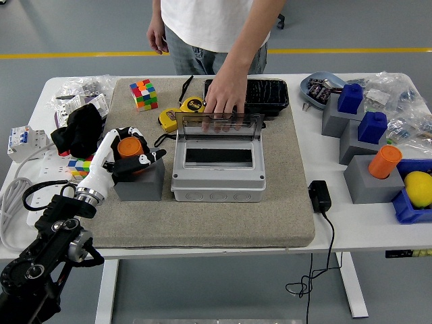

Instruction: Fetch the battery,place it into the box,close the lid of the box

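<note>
Left hand (125, 156) wraps its fingers round the orange battery (130, 148), left of the open box (218, 169); a person's hand (225, 102) props the lid (218, 124).

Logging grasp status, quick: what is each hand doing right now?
Left hand: shut on the orange cylindrical battery in its grey block holder.
Right hand: not in view.
</note>
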You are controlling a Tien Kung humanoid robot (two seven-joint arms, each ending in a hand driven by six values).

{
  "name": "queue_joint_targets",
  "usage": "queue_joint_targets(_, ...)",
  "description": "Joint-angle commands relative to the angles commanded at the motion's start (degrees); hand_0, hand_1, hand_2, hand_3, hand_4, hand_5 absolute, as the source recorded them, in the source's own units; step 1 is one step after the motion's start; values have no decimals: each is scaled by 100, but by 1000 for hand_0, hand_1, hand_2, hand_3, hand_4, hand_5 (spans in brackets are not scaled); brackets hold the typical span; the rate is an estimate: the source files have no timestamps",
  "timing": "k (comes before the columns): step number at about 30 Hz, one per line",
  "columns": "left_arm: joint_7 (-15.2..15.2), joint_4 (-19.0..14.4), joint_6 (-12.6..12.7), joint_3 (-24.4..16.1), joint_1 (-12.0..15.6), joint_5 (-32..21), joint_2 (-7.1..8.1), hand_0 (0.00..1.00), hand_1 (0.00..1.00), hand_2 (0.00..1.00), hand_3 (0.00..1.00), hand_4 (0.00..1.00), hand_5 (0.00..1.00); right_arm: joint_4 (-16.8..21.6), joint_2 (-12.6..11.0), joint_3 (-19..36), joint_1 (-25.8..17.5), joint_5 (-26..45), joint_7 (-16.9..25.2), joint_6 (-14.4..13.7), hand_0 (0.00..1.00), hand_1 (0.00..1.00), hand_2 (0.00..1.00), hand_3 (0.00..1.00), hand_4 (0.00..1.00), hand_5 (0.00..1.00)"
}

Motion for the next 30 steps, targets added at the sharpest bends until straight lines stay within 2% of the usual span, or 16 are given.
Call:
queue_joint_targets(2,-16,4,41,4,2,-53,1,47,24,74,45,998,2,0,-2,2,-4,-3,-4,0,808,748,746,801,998,998)
queue_joint_targets(3,-18,5,58,3,1,-60,1,41,2,43,5,998,50,0,-2,6,-6,-7,-6,0,809,748,746,801,998,998)
queue_joint_targets(8,-19,27,129,-35,-51,-198,-20,41,2,43,5,998,50,0,-3,-31,8,25,0,0,809,748,746,801,998,998)
queue_joint_targets(15,-16,12,188,-73,-130,-210,-49,32,2,32,2,998,101,0,1,-21,16,27,-1,0,808,749,746,801,998,998)
queue_joint_targets(30,22,-233,236,-157,-309,-27,-124,30,2,31,2,998,110,0,-1,5,27,12,3,7,807,748,747,802,998,998)
